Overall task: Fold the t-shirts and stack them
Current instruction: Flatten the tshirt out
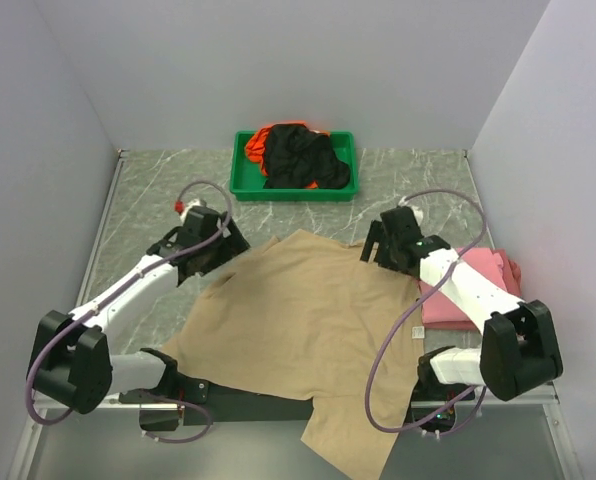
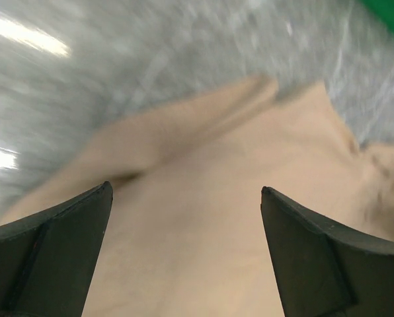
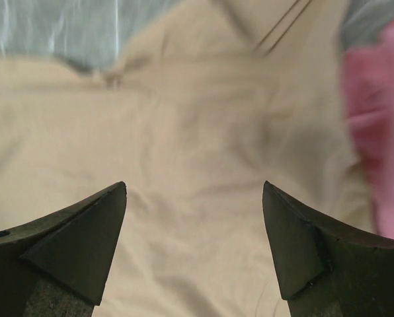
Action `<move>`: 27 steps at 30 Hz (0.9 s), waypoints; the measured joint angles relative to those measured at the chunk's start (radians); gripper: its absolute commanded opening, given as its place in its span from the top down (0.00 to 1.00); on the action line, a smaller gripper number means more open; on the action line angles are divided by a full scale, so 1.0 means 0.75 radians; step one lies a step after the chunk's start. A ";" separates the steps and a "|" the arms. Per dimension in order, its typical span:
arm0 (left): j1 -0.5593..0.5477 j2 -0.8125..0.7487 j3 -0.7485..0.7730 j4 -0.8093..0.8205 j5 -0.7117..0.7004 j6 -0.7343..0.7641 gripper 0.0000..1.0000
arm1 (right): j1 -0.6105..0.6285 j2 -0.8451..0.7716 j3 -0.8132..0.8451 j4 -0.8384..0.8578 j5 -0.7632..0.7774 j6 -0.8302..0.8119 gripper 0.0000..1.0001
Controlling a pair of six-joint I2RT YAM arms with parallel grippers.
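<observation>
Left end effector [image 2: 185,188] and right end effector [image 3: 194,185] hover wide open and empty over the tan t-shirt [image 1: 298,330]. It lies spread on the worktop [image 1: 158,190], with a pink t-shirt [image 1: 473,285] just beside its right edge.

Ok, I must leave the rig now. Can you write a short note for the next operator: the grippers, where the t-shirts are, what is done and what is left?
Left gripper: open, empty, over the far left part of the tan t-shirt.
Right gripper: open, empty, over its far right part.
The tan t-shirt lies spread on the table, not folded.
The pink t-shirt lies at the right and looks folded.
The black t-shirt and the orange t-shirt are crumpled in the green tray.
Done: probably the pink one only.
Left: fold the tan one, then the black and the orange ones, and stack all.
</observation>
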 measured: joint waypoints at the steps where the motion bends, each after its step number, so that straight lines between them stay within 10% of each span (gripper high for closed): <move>1: -0.023 0.003 -0.014 0.015 0.020 -0.001 0.01 | 0.020 0.010 -0.019 -0.002 -0.022 0.008 0.11; 11: -0.099 0.212 -0.172 0.164 0.153 -0.049 0.01 | 0.064 0.453 0.124 -0.043 -0.069 0.040 0.17; 27: 0.043 0.528 0.123 0.205 0.178 -0.039 0.01 | -0.055 0.993 0.830 -0.213 -0.030 -0.068 0.17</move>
